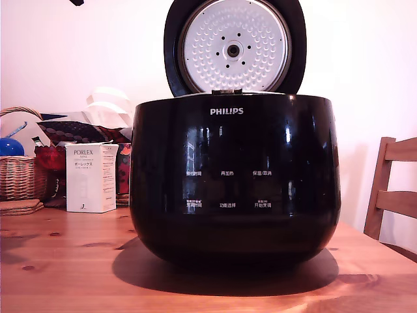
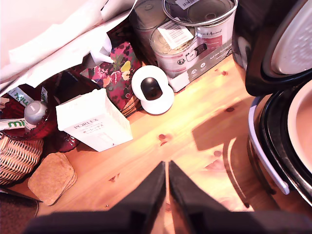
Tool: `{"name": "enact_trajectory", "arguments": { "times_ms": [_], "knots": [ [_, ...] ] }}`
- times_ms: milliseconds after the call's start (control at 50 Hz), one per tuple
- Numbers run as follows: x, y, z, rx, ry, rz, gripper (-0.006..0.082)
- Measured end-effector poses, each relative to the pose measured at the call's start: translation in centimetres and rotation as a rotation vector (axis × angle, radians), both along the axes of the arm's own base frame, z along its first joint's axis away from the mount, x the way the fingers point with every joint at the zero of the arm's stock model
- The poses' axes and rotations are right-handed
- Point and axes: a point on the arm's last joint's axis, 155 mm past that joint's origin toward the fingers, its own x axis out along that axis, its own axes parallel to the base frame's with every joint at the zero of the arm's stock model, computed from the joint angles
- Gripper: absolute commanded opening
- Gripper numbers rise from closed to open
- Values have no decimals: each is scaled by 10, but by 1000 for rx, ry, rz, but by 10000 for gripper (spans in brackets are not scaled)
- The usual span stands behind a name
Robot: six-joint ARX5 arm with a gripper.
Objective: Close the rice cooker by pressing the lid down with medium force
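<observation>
In the exterior view I am looking at the rice cooker point(image 1: 234, 182) sitting mid-bench, nearer the front edge, its lid point(image 1: 234, 47) standing fully upright with the dimpled silver plate facing me. Only a small dark tip of the arm is showing here, at the top left edge. I am judging the lid stiff, hinged and glossy, so slippery; nothing needs gripping, just a push on its black outer back near the top rim.

In the wrist view I am seeing the jaws point(image 2: 167, 181) pressed together, holding nothing, hanging over bare bench beside the cooker's open rim, with the white box point(image 2: 95, 121) and paint tins point(image 2: 195, 39) beyond.
</observation>
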Motion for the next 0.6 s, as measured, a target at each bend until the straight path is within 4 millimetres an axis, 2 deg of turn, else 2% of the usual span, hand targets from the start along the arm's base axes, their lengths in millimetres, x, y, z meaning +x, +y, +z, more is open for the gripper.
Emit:
{"name": "enact_trajectory", "arguments": {
  "times_ms": [80,200,300,340,480,600],
  "knots": [
    [5,-12,11,-49,-40,-40,-22],
    [30,-27,59,-137,-247,-75,-22],
    [41,-37,101,-202,-412,-108,-22],
    [42,-40,112,-220,-452,-122,-22],
    [40,-52,138,-271,-541,-184,-22],
    [37,-61,152,-302,-590,-235,-22]
  ]
}}
